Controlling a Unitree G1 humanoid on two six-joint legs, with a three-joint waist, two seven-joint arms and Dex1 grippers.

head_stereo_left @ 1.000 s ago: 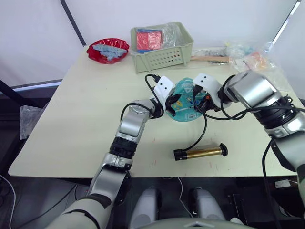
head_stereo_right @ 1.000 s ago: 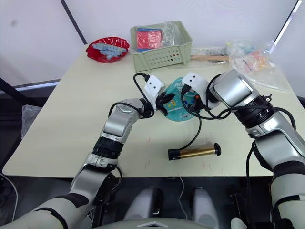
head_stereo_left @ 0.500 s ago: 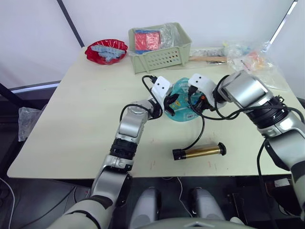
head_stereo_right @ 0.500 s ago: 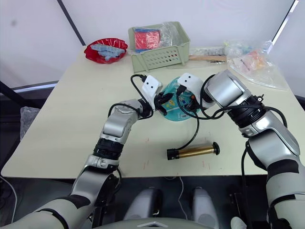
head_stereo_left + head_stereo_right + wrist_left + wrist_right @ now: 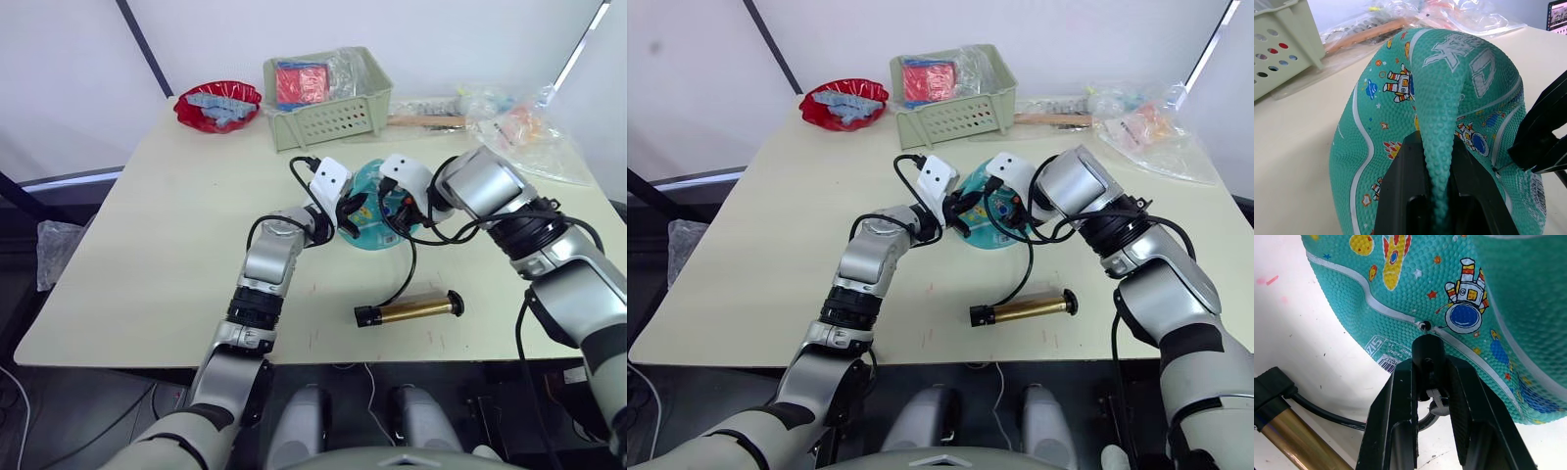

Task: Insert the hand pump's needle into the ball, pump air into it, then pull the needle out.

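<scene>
The teal ball lies half flat in the middle of the table, its cartoon prints clear in the left wrist view. My left gripper is shut on a raised fold of the ball's skin. From the right, my right gripper is shut on the black fitting of the needle, whose tip sits at the ball's valve hole on a white line. The gold hand pump lies on the table in front of the ball. Its black hose curves up to the fitting.
A pale green basket with red packets stands at the back centre. A red bowl sits at the back left. Plastic bags and a wooden handle lie at the back right. The table has bare room on the left.
My right gripper with the needle fitting has shifted a little left, closer against the ball. The left gripper keeps its pinch, and the pump lies where it was.
</scene>
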